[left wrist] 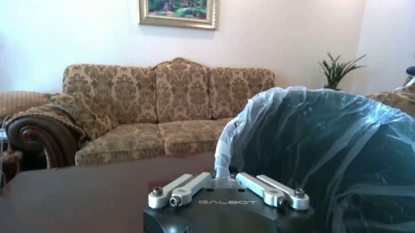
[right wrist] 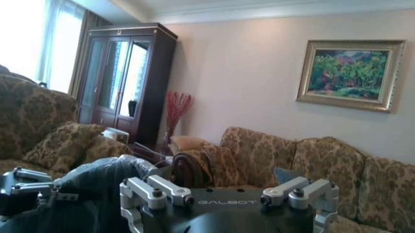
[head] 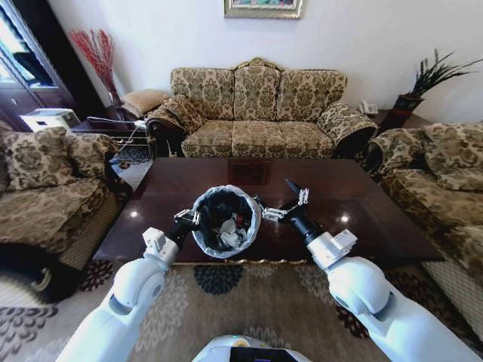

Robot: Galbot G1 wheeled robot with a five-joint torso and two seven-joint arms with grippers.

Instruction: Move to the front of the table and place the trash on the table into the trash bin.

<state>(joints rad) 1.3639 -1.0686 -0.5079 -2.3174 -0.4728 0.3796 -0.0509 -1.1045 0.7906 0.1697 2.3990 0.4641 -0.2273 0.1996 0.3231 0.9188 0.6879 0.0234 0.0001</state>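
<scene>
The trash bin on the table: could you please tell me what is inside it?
Inside the trash bin, crumpled white paper and a small red piece lie on the black bag. Anything beneath them is covered.

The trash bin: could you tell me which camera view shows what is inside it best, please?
The head view: it looks down into the trash bin, showing white scraps and something red on the black liner. The left wrist view shows its bag-wrapped rim and inner side close beside the left gripper. The right wrist view catches a dark bulge of bag.
</scene>
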